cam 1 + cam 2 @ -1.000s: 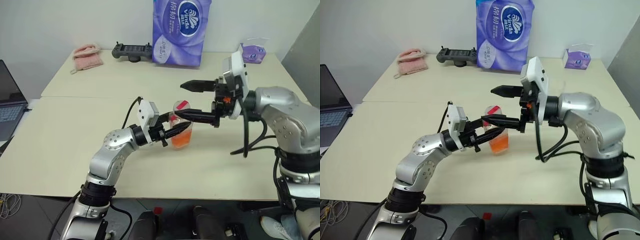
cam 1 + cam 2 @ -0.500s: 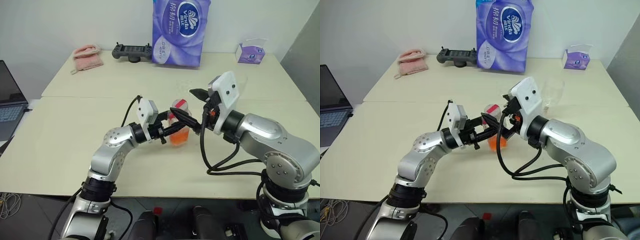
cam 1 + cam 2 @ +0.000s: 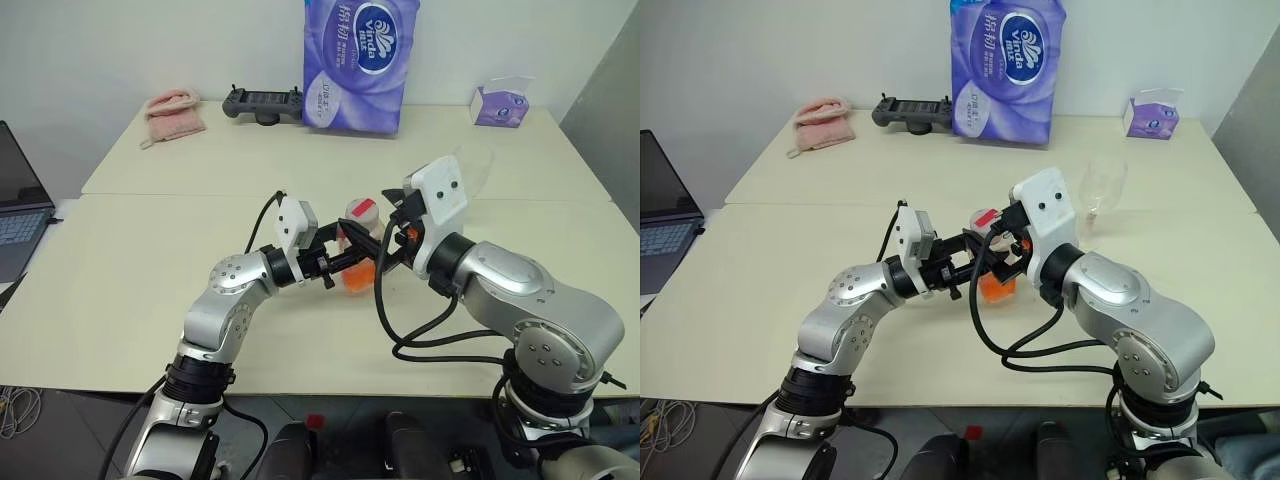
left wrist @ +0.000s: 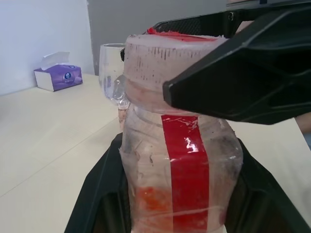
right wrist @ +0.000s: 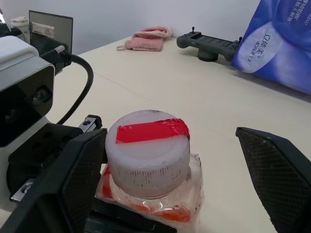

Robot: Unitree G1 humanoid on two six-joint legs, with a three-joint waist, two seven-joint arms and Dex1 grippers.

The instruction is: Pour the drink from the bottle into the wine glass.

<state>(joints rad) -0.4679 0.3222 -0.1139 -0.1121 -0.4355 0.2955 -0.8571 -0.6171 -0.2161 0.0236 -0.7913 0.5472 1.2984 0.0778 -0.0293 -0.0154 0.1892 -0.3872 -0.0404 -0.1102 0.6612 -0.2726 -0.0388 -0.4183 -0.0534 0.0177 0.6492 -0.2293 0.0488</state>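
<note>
The left end effector [image 3: 345,262] is clamping the bottle [image 3: 360,248] by its body, keeping it upright over the bench [image 3: 120,290], apparently so the cap [image 5: 148,153] can be unscrewed; the right end effector [image 5: 170,189] is standing wide open astride that cap, gripping nothing yet; the drink [image 4: 155,201] is sitting low in the bottle; the wine glass [image 3: 1103,190] is waiting empty near the robot's right, well apart; the purple pack [image 3: 362,62] behind is reading "Vinda".
</note>
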